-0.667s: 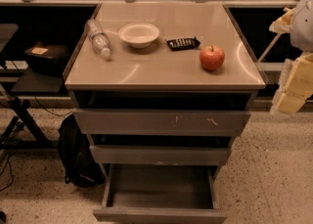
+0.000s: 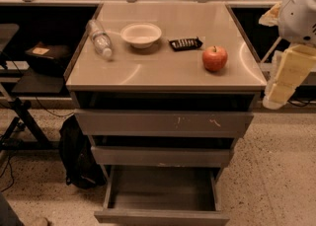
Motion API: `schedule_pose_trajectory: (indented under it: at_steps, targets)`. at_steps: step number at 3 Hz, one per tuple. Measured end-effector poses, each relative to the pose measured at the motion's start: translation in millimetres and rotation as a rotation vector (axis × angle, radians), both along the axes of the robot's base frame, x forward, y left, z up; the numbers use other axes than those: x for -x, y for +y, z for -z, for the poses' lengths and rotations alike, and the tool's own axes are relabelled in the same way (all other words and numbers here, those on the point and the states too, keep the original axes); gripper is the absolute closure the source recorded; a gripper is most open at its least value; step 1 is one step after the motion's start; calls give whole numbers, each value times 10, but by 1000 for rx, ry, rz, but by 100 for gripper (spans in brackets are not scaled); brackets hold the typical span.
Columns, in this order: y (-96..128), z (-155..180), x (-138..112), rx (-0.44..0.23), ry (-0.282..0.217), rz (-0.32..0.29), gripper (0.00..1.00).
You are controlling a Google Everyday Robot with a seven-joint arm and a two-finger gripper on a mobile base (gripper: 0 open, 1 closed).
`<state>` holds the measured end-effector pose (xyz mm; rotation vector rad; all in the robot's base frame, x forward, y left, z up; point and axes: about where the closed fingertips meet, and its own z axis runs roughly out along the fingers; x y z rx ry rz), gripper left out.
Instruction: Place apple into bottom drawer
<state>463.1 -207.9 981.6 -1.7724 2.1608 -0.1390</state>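
The apple is red-orange with a short dark stem and sits on the cabinet top near its front right. The bottom drawer is pulled out and open, with nothing showing inside. My gripper hangs at the right edge of the camera view, beside the cabinet's right front corner, to the right of the apple and apart from it. It holds nothing that I can see.
A white bowl, a lying clear plastic bottle and a small black packet are on the cabinet top. The scratched top drawer and middle drawer stick out slightly. A black backpack leans on the floor at left.
The gripper and arm have shifted slightly left at the right edge. The apple and drawers have not moved.
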Motion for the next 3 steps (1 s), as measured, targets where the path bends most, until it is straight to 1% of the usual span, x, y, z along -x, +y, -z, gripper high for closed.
schedule_pose_trajectory:
  at_steps: [1, 2, 3]
  targets:
    - [187, 106, -699, -46, -25, -60, 0]
    - [628, 353, -1847, -66, -66, -86, 0]
    - [615, 346, -1836, -66, -67, -85, 0]
